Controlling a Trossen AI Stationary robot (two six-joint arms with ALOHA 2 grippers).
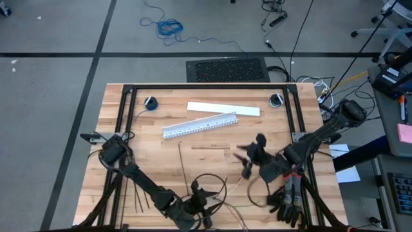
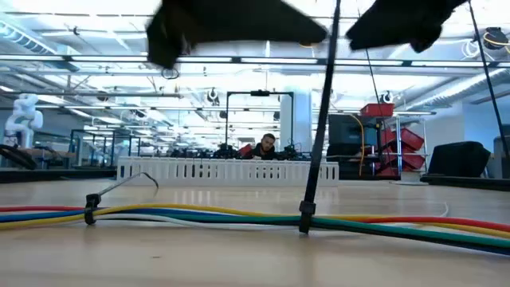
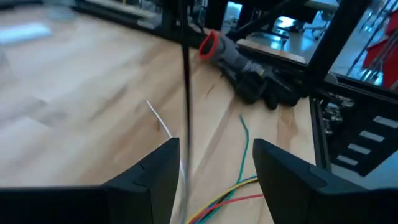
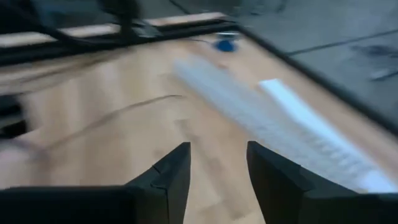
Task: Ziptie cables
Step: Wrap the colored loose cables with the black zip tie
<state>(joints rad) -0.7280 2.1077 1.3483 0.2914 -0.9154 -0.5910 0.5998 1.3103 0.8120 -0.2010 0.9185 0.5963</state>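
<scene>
Wood planks made the smooth table [image 1: 161, 161]. On it lay a long white duct [image 1: 199, 125] with many slots. The cables [image 2: 199, 214], red, yellow, blue and green, lay flat near the front edge, with thin black zipties [image 2: 319, 135] looped around them. The left gripper [image 3: 214, 168] hung over them, fingers apart, holding nothing. The right gripper [image 4: 217, 165] was open and empty too.

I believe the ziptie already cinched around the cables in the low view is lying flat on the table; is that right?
Not quite. In the low view the ziptie is cinched around the cables, but its tail stands nearly upright, rising from the bundle toward the top of the picture, rather than lying flat on the table.
</scene>
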